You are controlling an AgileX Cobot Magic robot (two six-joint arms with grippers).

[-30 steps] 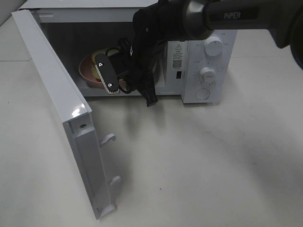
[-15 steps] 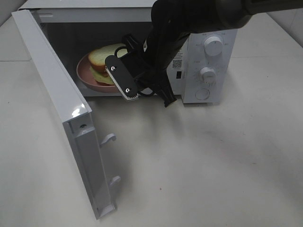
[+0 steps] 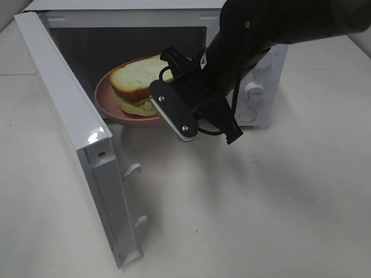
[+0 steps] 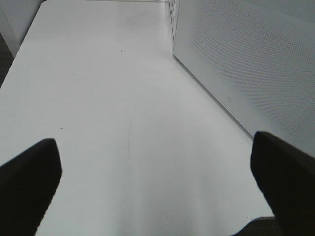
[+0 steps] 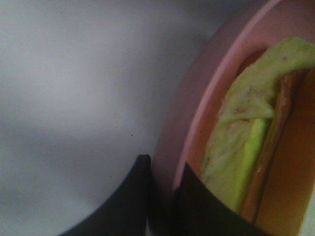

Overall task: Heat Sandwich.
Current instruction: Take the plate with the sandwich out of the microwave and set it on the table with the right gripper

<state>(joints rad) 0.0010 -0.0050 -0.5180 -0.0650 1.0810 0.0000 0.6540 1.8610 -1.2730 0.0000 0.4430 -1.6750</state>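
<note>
The sandwich (image 3: 136,78), yellow-orange bread with a pale green layer, lies on a round pink plate (image 3: 104,95) in the mouth of the open white microwave (image 3: 255,92). My right gripper (image 3: 169,111) reaches in from the right and is shut on the plate's near right rim. The right wrist view shows its fingertips (image 5: 140,196) pinching the pink rim (image 5: 197,113), with the sandwich (image 5: 241,137) just beyond. My left gripper (image 4: 157,189) is open and empty over bare table. It does not show in the exterior view.
The microwave door (image 3: 69,116) stands swung wide open to the left, with its latch hooks (image 3: 133,169) facing right. The white table (image 3: 261,202) runs in front and to the right. The microwave's perforated side wall (image 4: 246,64) is beside my left gripper.
My right gripper has drawn back to the right and toward the front with the plate. The plate and sandwich have come from deep in the cavity to its mouth.
</note>
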